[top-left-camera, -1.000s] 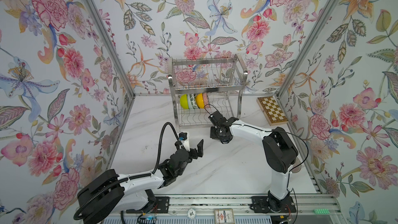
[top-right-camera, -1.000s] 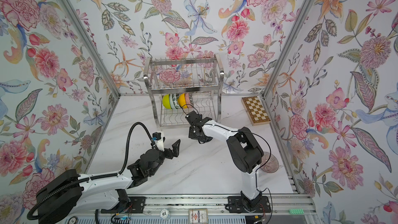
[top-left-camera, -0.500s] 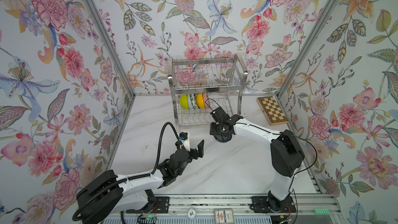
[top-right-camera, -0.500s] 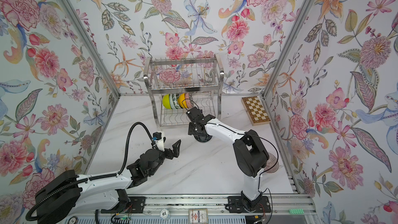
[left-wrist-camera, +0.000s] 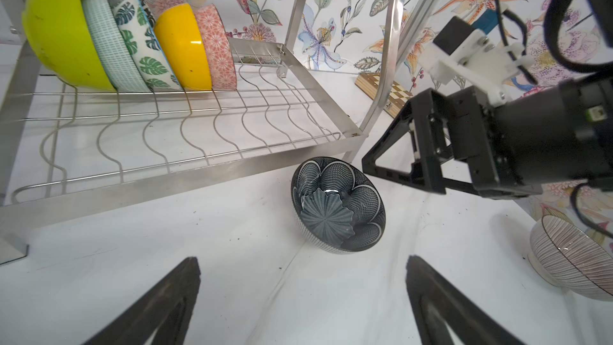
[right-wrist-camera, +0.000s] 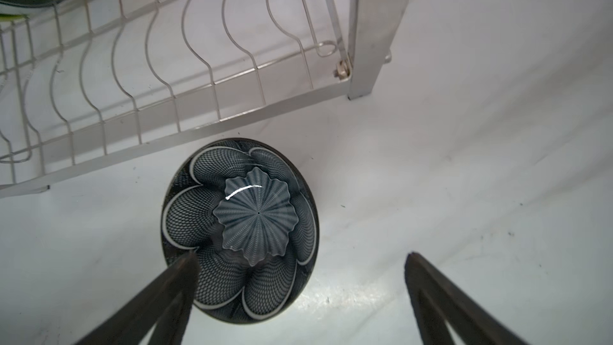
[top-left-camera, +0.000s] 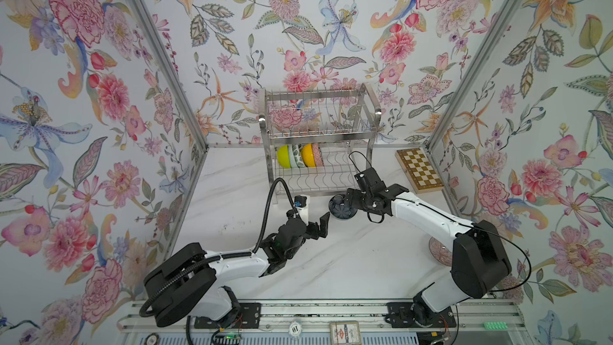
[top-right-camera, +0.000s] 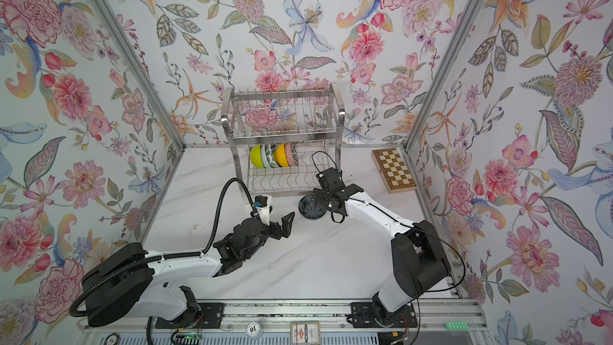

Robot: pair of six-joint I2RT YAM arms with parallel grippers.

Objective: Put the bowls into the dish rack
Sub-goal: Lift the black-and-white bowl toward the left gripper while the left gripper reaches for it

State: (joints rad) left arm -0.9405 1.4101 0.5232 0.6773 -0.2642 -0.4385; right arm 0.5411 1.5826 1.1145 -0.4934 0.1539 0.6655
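Note:
The steel dish rack (top-left-camera: 320, 136) (top-right-camera: 285, 132) stands at the back. Its lower tier holds several bowls on edge, among them a lime-yellow one (top-left-camera: 283, 155) and an orange-yellow one (left-wrist-camera: 182, 48). A dark navy bowl (top-left-camera: 341, 209) (left-wrist-camera: 338, 205) (right-wrist-camera: 238, 227) rests upright on the table just in front of the rack's lower rail (right-wrist-camera: 166, 127). My right gripper (top-left-camera: 345, 202) (right-wrist-camera: 298, 257) hangs open over it, one fingertip (right-wrist-camera: 185, 263) above its rim and nothing gripped. My left gripper (top-left-camera: 323, 224) (left-wrist-camera: 302, 263) is open and empty, a little short of that bowl.
A pink lined bowl (top-left-camera: 439, 250) (left-wrist-camera: 570, 260) sits upright at the right, partly hidden behind the right arm. A wooden chessboard (top-left-camera: 419, 170) (top-right-camera: 393, 170) lies at the back right beside the rack. Floral walls close in three sides.
My right gripper has opened and let go of the dark navy bowl, which now lies on the table before the rack. The left arm has moved a little.

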